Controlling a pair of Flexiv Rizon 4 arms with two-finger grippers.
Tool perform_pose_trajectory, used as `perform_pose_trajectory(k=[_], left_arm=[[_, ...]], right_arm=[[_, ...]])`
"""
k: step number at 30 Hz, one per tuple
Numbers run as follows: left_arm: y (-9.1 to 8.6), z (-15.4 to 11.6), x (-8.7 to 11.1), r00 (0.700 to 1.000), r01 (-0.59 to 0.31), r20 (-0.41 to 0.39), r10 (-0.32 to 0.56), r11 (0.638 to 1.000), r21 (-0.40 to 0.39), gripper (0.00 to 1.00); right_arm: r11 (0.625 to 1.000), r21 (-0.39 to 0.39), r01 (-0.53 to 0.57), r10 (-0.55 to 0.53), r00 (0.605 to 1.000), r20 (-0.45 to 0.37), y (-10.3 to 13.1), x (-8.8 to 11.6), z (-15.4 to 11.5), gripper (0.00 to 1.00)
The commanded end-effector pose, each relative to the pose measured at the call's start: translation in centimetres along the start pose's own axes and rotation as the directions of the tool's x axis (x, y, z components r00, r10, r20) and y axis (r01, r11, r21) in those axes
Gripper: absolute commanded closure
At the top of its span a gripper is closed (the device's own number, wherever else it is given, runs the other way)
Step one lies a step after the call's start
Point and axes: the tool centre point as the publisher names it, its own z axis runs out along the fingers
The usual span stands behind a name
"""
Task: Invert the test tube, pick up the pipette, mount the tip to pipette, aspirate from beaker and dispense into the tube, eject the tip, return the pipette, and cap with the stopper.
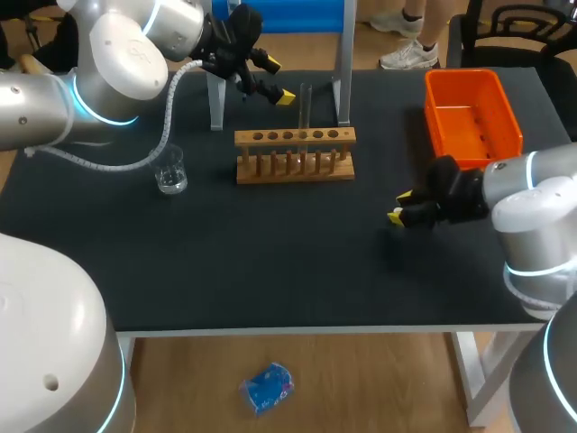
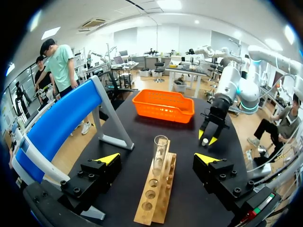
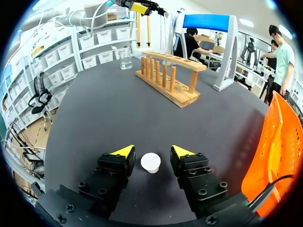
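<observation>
A clear test tube [image 1: 306, 106] stands upright in the wooden rack [image 1: 295, 153] at the back of the table. My left gripper [image 1: 278, 81] hangs open just left of it. In the left wrist view the test tube [image 2: 160, 153] rises between the spread fingers, touching neither. At the right, my right gripper [image 1: 399, 207] is low over the mat. In its wrist view a small white stopper [image 3: 150, 162] lies on the mat between the two fingers of my right gripper [image 3: 150, 151], with a narrow gap on each side. The left wrist view also shows the stopper [image 2: 204, 141] between those yellow tips.
A glass beaker [image 1: 170, 171] with clear liquid stands left of the rack. An orange bin [image 1: 471, 115] sits at the back right, close behind my right arm. A blue-topped stand on grey legs [image 1: 216, 99] rises behind the rack. The black mat [image 1: 270, 262] lies bare in front.
</observation>
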Motion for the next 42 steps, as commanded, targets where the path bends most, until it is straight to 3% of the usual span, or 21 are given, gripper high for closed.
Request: perform_pose_trajectory(k=[1,10,32,42], left_arm=[[-0.1,-0.08,-0.03,1.0,0.002,-0.002,-0.002,1.0,-0.005,0.0],[-0.1,-0.08,-0.03,1.0,0.002,-0.002,-0.002,1.0,-0.005,0.0],[-0.1,-0.08,-0.03,1.0,0.002,-0.002,-0.002,1.0,-0.005,0.0],[-0.1,-0.08,-0.03,1.0,0.002,-0.002,-0.002,1.0,-0.005,0.0]], right_arm=[[1.0,0.0,0.0,0.0,1.0,0.0,-0.03,-0.01,0.17,0.53],[1.0,0.002,-0.001,0.001,1.0,0.001,0.01,0.02,0.21,0.59],[1.0,0.008,-0.009,0.009,1.0,0.01,-0.43,0.17,-0.37,0.63],[1.0,0.009,-0.008,0.008,1.0,0.011,-0.4,0.2,-0.39,0.75]])
